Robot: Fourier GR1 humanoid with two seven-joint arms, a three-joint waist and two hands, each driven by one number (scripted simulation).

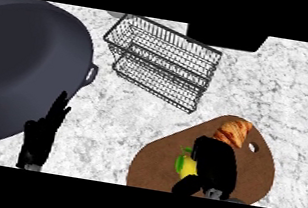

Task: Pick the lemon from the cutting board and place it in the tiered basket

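Observation:
A yellow lemon (187, 166) with a green leaf lies on the brown cutting board (158, 165) at the lower right. My right hand (216, 165) covers the lemon's right side, fingers curled beside it and thumb below it; part of the fruit is hidden. The wire tiered basket (162, 62) stands at the back centre, well apart from the board. My left hand (44, 134) rests open at the lower left, fingers pointing up.
A croissant (233, 132) lies on the board's far end, just beyond my right hand. A large dark pan (20, 70) fills the left side, its handle loop near my left hand. Marble counter (125, 116) lies between board and basket.

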